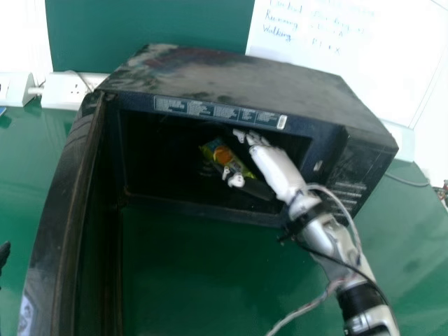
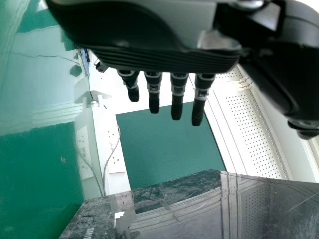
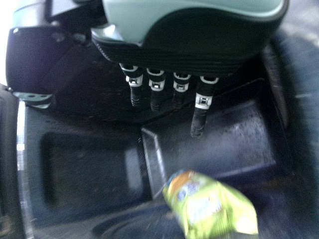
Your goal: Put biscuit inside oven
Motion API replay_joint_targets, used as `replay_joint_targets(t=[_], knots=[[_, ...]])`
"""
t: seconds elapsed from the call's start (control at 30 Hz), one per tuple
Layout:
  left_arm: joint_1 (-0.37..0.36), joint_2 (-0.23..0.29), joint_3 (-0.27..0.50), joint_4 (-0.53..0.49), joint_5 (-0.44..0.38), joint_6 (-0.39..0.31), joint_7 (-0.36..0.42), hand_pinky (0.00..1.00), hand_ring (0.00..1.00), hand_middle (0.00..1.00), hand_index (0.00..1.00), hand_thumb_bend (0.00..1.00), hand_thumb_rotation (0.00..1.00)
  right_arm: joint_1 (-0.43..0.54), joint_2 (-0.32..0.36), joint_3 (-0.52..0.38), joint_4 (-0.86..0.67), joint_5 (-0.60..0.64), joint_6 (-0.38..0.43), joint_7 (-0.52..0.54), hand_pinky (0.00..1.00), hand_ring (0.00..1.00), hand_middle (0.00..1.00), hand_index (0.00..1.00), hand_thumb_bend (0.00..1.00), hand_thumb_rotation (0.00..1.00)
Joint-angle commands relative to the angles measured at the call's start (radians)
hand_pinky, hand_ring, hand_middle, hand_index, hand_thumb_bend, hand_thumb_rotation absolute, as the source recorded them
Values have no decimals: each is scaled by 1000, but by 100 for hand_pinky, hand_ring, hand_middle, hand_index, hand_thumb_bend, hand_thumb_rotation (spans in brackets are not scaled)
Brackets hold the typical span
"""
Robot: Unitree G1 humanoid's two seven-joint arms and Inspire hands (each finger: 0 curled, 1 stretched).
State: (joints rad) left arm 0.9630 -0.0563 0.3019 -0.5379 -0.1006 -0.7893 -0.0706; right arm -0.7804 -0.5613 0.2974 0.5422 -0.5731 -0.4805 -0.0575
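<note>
Black, box-shaped microwave oven [image 1: 238, 77] on a glossy green table [image 1: 196, 280], its dark door [image 1: 59, 217] swung open on the left. The yellow-green, crinkly plastic biscuit packet [image 1: 224, 155] with an orange patch is inside the cavity. White-and-black right hand [image 1: 276, 170] is in there too, fingers [image 3: 203, 102] straight and spread a bit, pinching nothing (packet sits apart from them, near the fingertips). Black-fingered left hand [image 1: 3, 255] at the head view's left edge, fingers straight, slightly spread.
</note>
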Motion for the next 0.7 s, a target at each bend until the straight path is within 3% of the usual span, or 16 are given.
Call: replay_joint_targets(t=[0.0, 0.43, 0.67], knots=[[12, -4, 0, -5, -11, 7, -4, 90, 88, 93, 90, 82, 100, 55, -36, -40, -54, 22, 22, 25, 76, 92, 99, 100, 79, 92], [12, 2, 4, -7, -21, 17, -8, 97, 90, 93, 90, 79, 100, 242, -89, -149, -323, 56, 16, 116, 76, 92, 99, 100, 79, 93], [12, 2, 6, -16, -19, 30, -10, 88, 87, 92, 89, 82, 100, 344, -98, -217, -417, 109, -20, 135, 76, 92, 99, 100, 76, 94]])
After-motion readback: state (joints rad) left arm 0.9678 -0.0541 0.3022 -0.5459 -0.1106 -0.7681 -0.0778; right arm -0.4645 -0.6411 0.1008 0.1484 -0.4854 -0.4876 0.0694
